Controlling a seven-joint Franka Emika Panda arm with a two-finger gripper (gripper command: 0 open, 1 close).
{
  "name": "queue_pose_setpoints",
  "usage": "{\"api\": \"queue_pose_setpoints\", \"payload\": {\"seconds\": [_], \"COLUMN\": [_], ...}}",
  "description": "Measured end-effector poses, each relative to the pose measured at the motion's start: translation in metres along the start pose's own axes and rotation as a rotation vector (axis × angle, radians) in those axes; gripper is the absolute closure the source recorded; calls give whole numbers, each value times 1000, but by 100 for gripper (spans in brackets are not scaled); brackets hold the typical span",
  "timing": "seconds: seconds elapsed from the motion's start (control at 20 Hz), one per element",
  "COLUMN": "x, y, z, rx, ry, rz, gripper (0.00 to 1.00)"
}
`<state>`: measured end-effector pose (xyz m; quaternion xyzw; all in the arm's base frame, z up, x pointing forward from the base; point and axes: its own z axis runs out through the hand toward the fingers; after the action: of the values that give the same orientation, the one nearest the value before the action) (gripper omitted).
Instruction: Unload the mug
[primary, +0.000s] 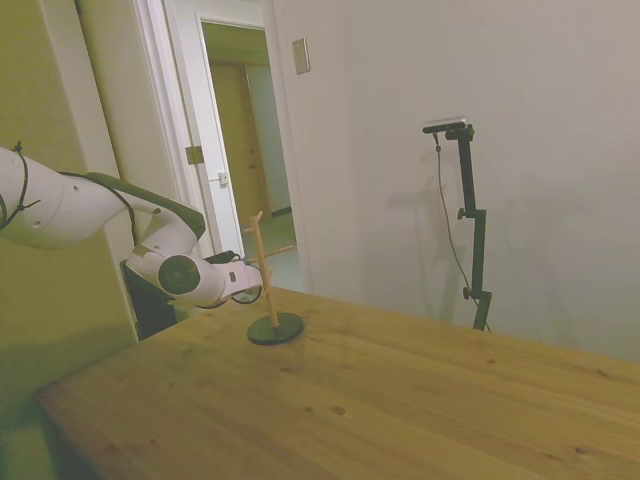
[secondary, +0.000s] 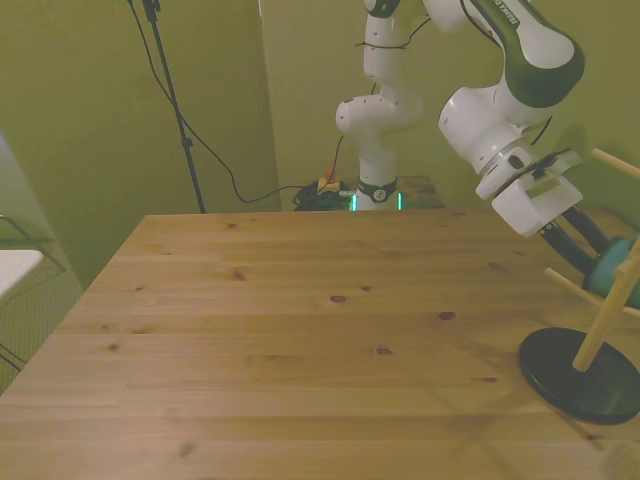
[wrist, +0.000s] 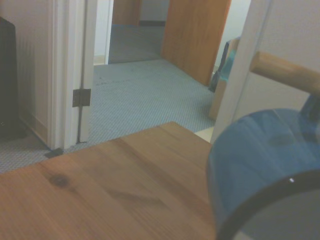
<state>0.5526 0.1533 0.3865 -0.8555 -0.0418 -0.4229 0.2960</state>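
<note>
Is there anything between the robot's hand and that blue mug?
No. In the front view the hand is right at the mug on the peg stand.

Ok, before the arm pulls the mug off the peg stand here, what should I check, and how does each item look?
1. Mug on the peg stand: ok, it sits by the stand's pegs, off the table.
2. Gripper at the mug: ok, its dark fingers reach the mug's side in the front view.
3. Firm grasp: cannot tell, the fingertips are hidden against the mug.
4. Peg clear of the handle: cannot tell, the wrist view shows a peg just above the mug, the handle unseen.
5. Stand upright: ok, its round base lies flat on the table.
</note>
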Motion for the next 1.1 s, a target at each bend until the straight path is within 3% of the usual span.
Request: {"api": "queue_pose_setpoints", "payload": {"seconds": [0.4,0.75,0.8,1.1], "x": [-3,3,6,10], "y": [5,7,6,5], "z": [9,16,16,20], "rx": [97,128,130,138], "ry": [71,90,95,106], "rz": [-98,-104,-104,-100], "gripper": [0,0,100,100]}}
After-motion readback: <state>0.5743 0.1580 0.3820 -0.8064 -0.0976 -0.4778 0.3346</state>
